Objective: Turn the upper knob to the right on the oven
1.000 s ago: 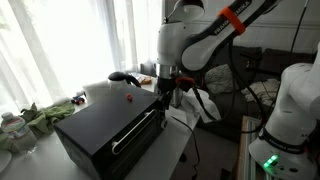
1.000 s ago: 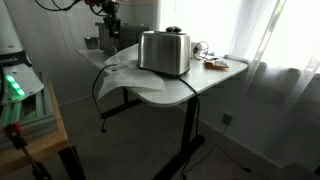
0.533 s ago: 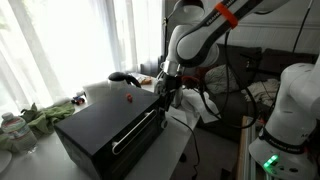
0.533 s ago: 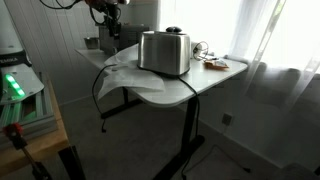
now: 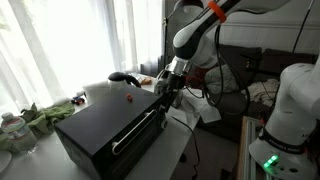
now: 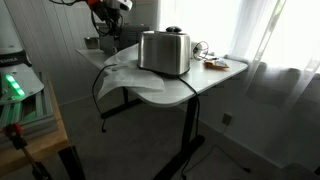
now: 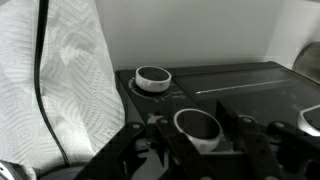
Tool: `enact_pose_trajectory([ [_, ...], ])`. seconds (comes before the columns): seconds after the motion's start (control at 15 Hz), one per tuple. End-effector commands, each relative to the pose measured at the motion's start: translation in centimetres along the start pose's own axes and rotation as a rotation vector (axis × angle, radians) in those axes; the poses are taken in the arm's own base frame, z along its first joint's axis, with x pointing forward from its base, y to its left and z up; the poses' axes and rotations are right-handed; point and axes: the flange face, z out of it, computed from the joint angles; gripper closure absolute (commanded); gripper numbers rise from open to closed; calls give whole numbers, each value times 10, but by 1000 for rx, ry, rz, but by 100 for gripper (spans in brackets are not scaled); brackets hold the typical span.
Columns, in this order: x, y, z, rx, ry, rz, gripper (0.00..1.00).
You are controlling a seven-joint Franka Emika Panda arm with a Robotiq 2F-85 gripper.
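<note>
The oven (image 5: 108,128) is a dark box lying on the table (image 6: 175,85), its door with the long handle (image 5: 135,130) facing sideways in an exterior view. In both exterior views the arm reaches down to the oven's control end, where the gripper (image 5: 165,98) sits right against the panel.

The wrist view shows this end closely. Two round knobs stand on the dark control panel (image 7: 215,85). One knob (image 7: 197,128) lies directly between the fingers (image 7: 245,135), which stand on either side of it, close to its rim; whether the pads actually touch it is hard to tell from this angle. The other knob (image 7: 153,78) sits beyond the fingers, further along the panel and well apart from them. The knob between the fingers is the upper one on the oven.

Beside the fingers, on the side away from the oven door, a white patterned cloth (image 7: 65,80) hangs with a dark cable (image 7: 40,75) running down across it. A small red object (image 5: 128,98) rests on the oven, away from the fingers.

In an exterior view a metallic toaster (image 6: 164,52) also stands on the table.
</note>
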Motion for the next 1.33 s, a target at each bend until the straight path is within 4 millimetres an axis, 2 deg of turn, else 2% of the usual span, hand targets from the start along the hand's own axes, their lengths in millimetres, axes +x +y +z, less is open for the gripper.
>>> enact_pose_trajectory([
  [0.0, -2, 26, -2, 71, 34, 25, 78],
  [0.8, -10, 62, 6, 306, 68, 159, 78],
  [1.27, -12, 70, 10, 360, 59, 212, 78],
])
